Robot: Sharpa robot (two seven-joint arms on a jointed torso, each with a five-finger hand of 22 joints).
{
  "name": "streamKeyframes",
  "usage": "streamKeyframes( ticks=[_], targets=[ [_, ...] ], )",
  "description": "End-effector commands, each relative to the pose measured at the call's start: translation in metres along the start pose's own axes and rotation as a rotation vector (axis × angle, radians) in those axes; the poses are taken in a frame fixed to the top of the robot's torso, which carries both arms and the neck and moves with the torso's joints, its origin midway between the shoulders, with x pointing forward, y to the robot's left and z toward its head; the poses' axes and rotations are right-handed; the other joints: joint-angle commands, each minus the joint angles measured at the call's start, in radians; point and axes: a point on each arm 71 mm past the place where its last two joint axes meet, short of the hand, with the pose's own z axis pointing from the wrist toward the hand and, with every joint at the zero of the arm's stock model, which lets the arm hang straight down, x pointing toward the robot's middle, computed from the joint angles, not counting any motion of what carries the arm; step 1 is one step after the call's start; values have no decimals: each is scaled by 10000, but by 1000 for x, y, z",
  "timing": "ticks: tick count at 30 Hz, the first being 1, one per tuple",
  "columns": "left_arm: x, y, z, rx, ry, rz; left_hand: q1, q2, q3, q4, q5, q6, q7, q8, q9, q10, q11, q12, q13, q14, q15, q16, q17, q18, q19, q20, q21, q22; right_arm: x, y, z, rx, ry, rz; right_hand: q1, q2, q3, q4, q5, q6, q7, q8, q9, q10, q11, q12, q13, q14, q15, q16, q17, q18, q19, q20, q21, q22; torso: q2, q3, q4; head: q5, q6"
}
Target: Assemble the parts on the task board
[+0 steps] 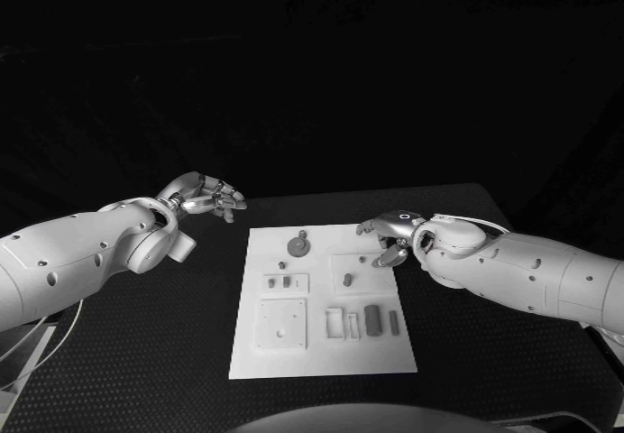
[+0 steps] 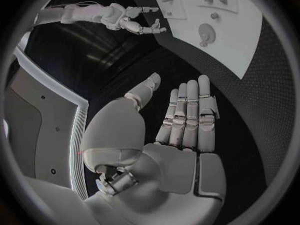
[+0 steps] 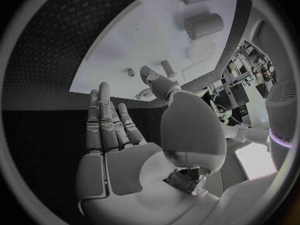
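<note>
The white task board (image 1: 325,356) lies in the middle of the black table, with small grey parts on it: a round knobbed piece (image 1: 299,244) near its far edge, two small blocks (image 1: 279,281) at its left, and a dark cylinder (image 1: 373,318) among slots at its near right. My left hand (image 1: 208,196) hovers off the board's far left corner, fingers apart and empty; its flat palm (image 2: 187,150) faces the table. My right hand (image 1: 390,236) hangs over the board's far right part, fingers spread and holding nothing; its palm (image 3: 119,155) is bare.
The board (image 2: 250,30) has black table mat (image 1: 156,361) around it on all sides. In the left wrist view my right hand (image 2: 134,22) shows left of the board. Two cylinders (image 3: 203,25) lie on the board (image 3: 137,50) in the right wrist view.
</note>
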Motion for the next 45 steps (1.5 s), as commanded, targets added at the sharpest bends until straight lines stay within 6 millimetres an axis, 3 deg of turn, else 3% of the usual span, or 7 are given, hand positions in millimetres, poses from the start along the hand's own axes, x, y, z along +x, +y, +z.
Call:
streamKeyframes(
  ticks=[1, 3, 6, 9, 15, 34, 45],
  targets=[
    [-1, 0, 0, -17, -111, -77, -60, 86, -29, 31, 37, -24, 47, -42, -13, 15, -1, 61, -10, 74, 31, -65, 18, 143, 67, 18, 54, -18, -3, 8, 0, -643, -787, -139, 83, 132, 100, 218, 67, 981, 2, 628, 313, 926, -360, 503, 227, 920, -344, 469, 182, 60, 747, -149, 432, 192, 22, 1, 20, -6, 11],
    [-1, 0, 0, -33, -118, -85, -70, 88, -34, 42, 37, -27, 48, -42, -13, 11, -1, 63, -12, 78, 30, -71, 25, 142, 73, 16, 54, -28, -3, 10, 0, -773, -1071, -104, 110, 323, 12, 185, 33, 1509, -21, 960, 467, 1475, -523, 742, 322, 1439, -565, 725, 289, 238, 1296, -243, 699, 282, 34, 7, 21, -2, 4],
    [-1, 0, 1, -54, -99, -103, -98, 105, -41, 76, 37, -32, 51, -42, -15, 4, 1, 68, -17, 88, 27, -86, 43, 138, 82, 13, 52, -53, -1, 12, 1, -841, -1015, -102, 186, 752, -106, -18, 29, 2282, 37, 1392, 639, 2486, -629, 1209, 515, 1995, -621, 1017, 426, 399, 1775, -324, 911, 343, 40, 13, 16, 2, -12],
    [0, 0, 1, -57, -65, -121, -129, 121, -47, 116, 38, -41, 53, -42, -17, -10, 5, 72, -25, 98, 24, -105, 65, 134, 92, 7, 52, -82, 4, 9, 3, -737, -933, -221, 124, 1490, -318, -491, 21, 3147, -29, 1765, 716, 3489, -730, 1530, 620, 2456, -828, 1259, 580, 548, 2285, -361, 1070, 354, 47, 1, 30, -6, -14],
    [0, 0, 2, -56, -55, -124, -149, 130, -51, 145, 38, -49, 55, -44, -18, -20, 9, 74, -31, 103, 22, -120, 81, 131, 96, 4, 50, -103, 11, 11, 6, -746, -963, -300, 147, 1922, -177, -677, 18, 3697, -229, 1857, 618, 4133, -925, 1518, 559, 2742, -998, 1389, 736, 685, 2664, -363, 1099, 307, 70, 14, 36, 44, -39],
    [0, 1, 1, -186, -35, -161, -187, 114, -66, 213, 38, -144, 91, -85, -39, -83, 30, 71, -59, 113, 20, -183, 144, 119, 102, -7, 49, -182, 19, 10, 12, -536, -653, -391, 208, 1716, 114, -691, 16, 3748, -183, 1561, 309, 4360, -918, 971, 237, 2898, -1006, 1500, 1012, 827, 2926, -310, 1092, 359, 114, 53, 51, 111, -158],
    [1, 0, 0, -148, -10, -174, -198, 113, -69, 230, 38, -152, 95, -86, -40, -88, 32, 75, -63, 116, 20, -195, 157, 116, 103, -9, 50, -196, 23, 9, 15, -454, -291, -493, 218, 1723, 125, -688, 16, 3743, -174, 1542, 289, 4381, -914, 932, 214, 2891, -1001, 1495, 1028, 832, 2924, -301, 1083, 367, 126, 42, 75, 120, -227]
  ],
)
